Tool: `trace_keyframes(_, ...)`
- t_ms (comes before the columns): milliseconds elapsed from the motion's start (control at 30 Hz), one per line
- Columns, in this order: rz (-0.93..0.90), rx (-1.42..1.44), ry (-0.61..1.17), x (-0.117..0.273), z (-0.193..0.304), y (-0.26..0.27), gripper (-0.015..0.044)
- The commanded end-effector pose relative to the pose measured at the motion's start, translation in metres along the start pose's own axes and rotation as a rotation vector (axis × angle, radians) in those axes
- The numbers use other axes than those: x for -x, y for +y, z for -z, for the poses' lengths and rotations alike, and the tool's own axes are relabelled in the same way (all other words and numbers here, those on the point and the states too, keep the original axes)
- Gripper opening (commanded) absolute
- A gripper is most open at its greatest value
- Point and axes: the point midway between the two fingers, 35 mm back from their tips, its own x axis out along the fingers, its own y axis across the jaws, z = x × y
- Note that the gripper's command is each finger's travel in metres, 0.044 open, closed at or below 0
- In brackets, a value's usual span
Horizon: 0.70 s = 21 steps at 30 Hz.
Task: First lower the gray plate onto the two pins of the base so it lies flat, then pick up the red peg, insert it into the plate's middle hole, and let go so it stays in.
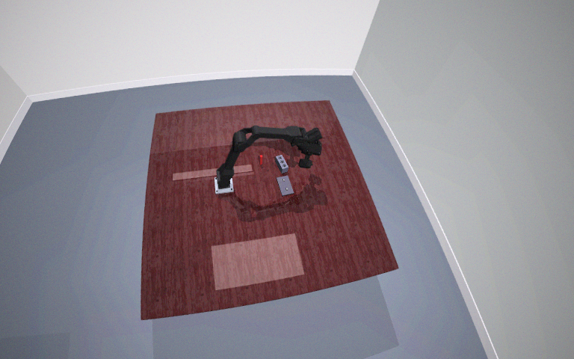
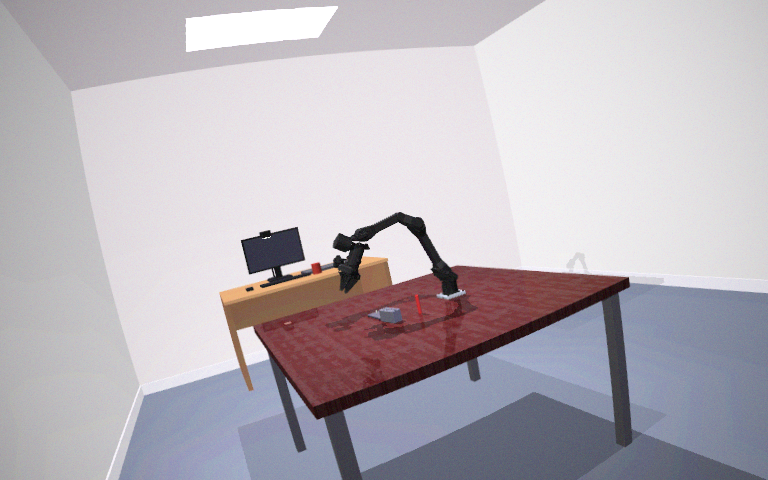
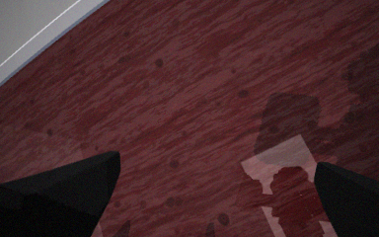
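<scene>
The gray plate [image 1: 279, 158] [image 2: 390, 314], a thick block with three holes in its top, lies on the table, apart from the base. The base [image 1: 285, 191], flat with two upright pins, lies just beside it in the top view; it is partly hidden behind the plate in the exterior view. The red peg [image 1: 261, 159] [image 2: 418, 305] stands upright on the table, on the arm-base side of the plate. My gripper [image 2: 347, 285] [image 3: 217, 167] is open and empty, high above the table beyond the plate and base, pointing downward. Neither plate, base nor peg shows in the wrist view.
The arm's white mount [image 1: 223, 191] [image 2: 451, 294] stands on the dark red table [image 1: 181, 262] [image 2: 509, 316]. Light patches and the arm's shadows lie on the table top. A separate wooden desk [image 2: 271, 308] with a monitor [image 2: 273, 250] and a red mug [image 2: 316, 268] stands behind the table.
</scene>
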Motion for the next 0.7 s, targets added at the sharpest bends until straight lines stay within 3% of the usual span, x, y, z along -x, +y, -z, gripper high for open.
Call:
trace_keyframes(0, 0.219, -0.439, 0.239, 0.022, 0.076, 0.006, 0.0440)
trace_keyframes(333, 0.513, -0.765, 0.332, 0.059, 0.136, 0.000, 0.0440)
trace_keyframes(667, 0.517, -0.769, 0.332, 0.060, 0.138, -0.001, 0.0440)
